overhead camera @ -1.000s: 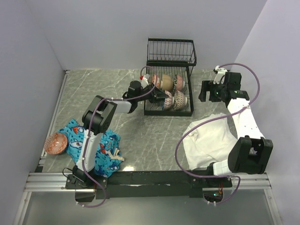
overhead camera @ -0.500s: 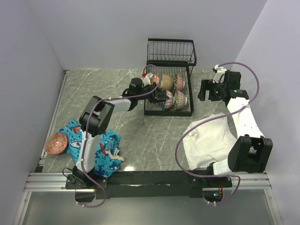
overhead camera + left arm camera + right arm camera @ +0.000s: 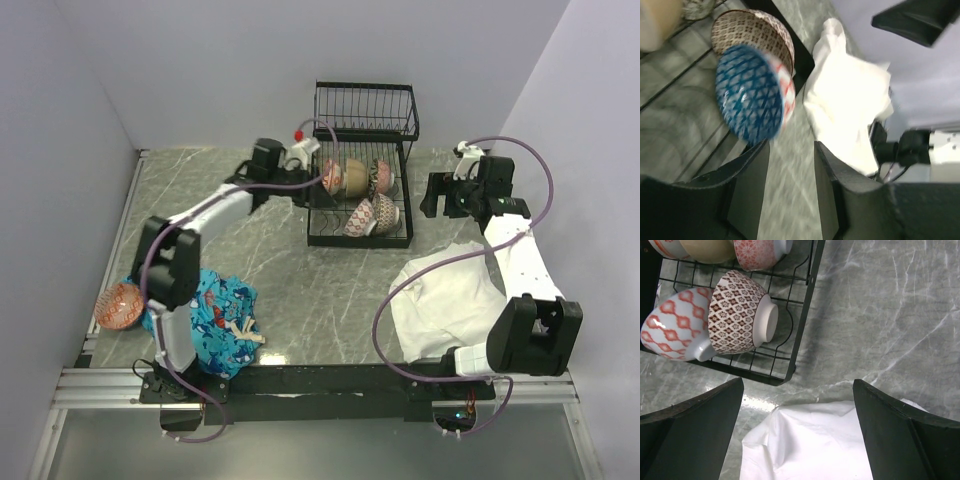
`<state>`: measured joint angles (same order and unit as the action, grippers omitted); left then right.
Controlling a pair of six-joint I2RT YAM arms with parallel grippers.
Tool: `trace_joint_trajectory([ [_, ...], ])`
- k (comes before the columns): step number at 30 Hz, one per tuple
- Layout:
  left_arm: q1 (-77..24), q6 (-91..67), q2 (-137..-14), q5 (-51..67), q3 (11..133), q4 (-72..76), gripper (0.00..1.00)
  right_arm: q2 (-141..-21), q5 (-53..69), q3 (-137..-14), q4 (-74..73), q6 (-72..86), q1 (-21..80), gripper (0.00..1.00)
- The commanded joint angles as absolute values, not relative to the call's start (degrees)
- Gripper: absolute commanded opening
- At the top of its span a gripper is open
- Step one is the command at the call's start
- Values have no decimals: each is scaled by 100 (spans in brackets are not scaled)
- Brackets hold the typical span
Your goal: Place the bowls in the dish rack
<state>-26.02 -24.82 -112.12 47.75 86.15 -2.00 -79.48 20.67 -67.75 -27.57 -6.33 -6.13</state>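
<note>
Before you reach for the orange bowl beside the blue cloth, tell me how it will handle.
The orange bowl looks rigid and glazed, so it is probably slick to grip. It sits upright, so a push would likely slide it, not roll it. It is probably breakable if dropped.

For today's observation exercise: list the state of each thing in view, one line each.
Dish rack: lower tier holds five bowls.
Racked bowls: all on their sides.
Orange bowl: upright, not yet racked.
Left hand: open, empty.
Right hand: open, empty.
White cloth: crumpled.
Blue cloth: crumpled.
</note>
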Motion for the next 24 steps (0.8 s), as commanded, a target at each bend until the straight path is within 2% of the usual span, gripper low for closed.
trace_joint_trajectory([
  [1,-2250,-548,-10310,4914,8535,-2117,48,-7559,2145,-6592,-2294,-510,-571,98],
  [9,-2311,-687,-10599,4703,8612,-1722,48,-7524,2153,-6469,-2162,-580,-589,98],
  [15,-2917,1219,-11091,4273,9702,-2767,48,-7295,2188,-6136,-2101,-519,-597,98],
  [19,-3374,2571,-11127,3815,9853,-2577,49,-7207,2197,-6056,-2118,-518,-589,98],
  [24,-3489,3320,-11170,3911,9817,-2363,50,-7119,2162,-6021,-2118,-562,-624,98],
])
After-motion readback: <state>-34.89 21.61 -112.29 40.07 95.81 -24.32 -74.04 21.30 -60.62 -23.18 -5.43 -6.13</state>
